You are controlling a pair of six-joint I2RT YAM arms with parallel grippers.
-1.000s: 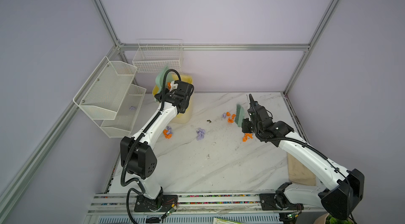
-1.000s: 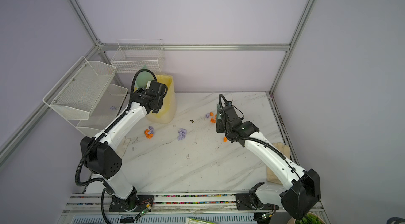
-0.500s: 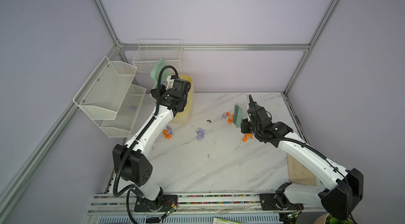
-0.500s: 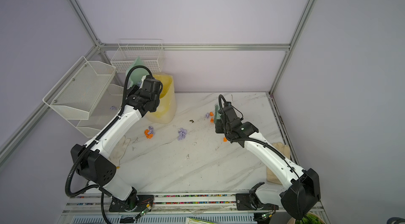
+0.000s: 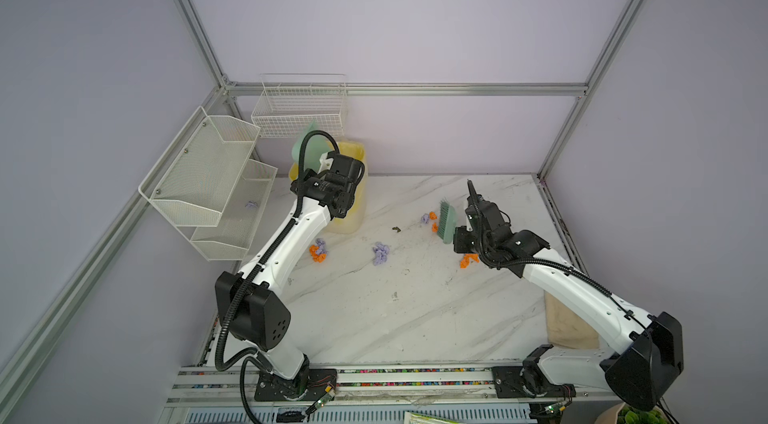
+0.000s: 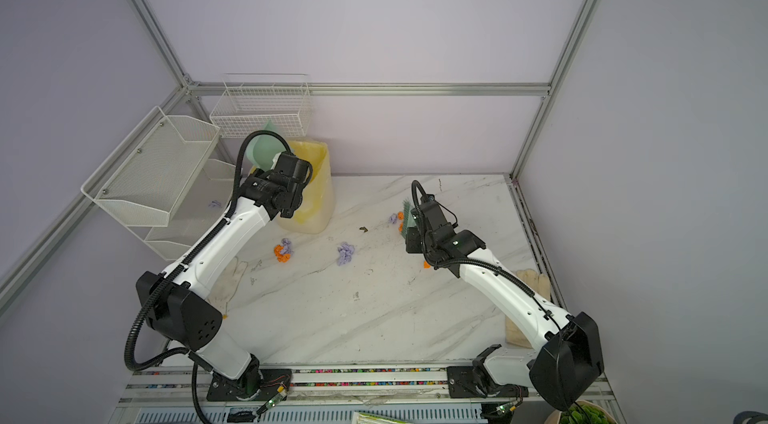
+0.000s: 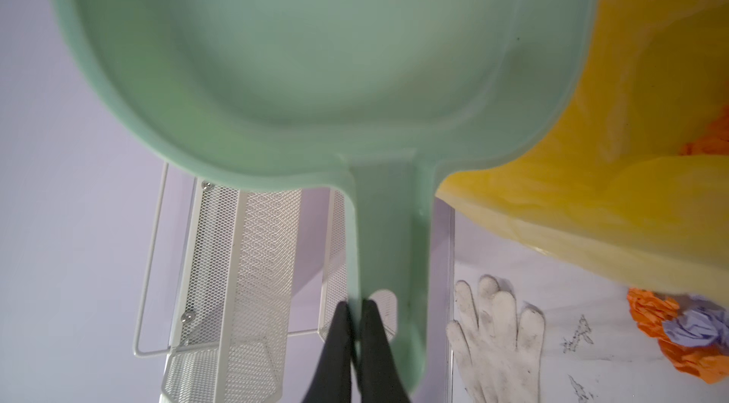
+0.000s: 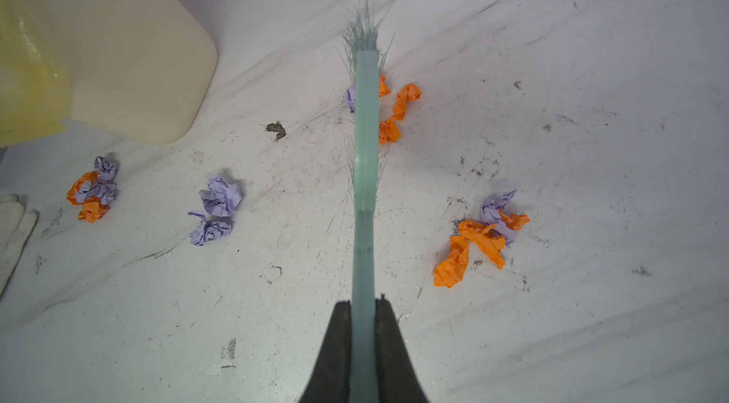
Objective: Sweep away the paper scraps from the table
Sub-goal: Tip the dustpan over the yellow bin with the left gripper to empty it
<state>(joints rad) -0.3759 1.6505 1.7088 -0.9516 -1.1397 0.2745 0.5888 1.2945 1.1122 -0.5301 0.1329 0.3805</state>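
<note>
Paper scraps lie in clumps on the table (image 5: pixel 395 318): orange and lilac (image 5: pixel 318 251), lilac (image 5: pixel 380 253), orange (image 5: pixel 467 262), and a mixed clump (image 8: pixel 394 109) under the brush. My left gripper (image 7: pixel 355 304) is shut on the handle of the green dustpan (image 7: pixel 315 46), which it holds tilted up at the rim of the yellow-lined bin (image 5: pixel 353 193). My right gripper (image 8: pixel 363 304) is shut on the green brush (image 8: pixel 365 124). The brush (image 5: pixel 448 220) hangs edge-on just above the table at the right.
White mesh shelves (image 5: pixel 208 177) with one lilac wad (image 5: pixel 250 204) and a wire basket (image 5: pixel 299 110) hang at the back left. A white glove (image 6: pixel 228 285) lies under the left arm, another (image 6: pixel 532 280) at the right edge. A dark speck (image 5: pixel 396 229) lies mid-table.
The left arm has shifted a little to the left and raised the dustpan, then lowered it again at the bin's rim. The right arm and the brush have hardly moved.
</note>
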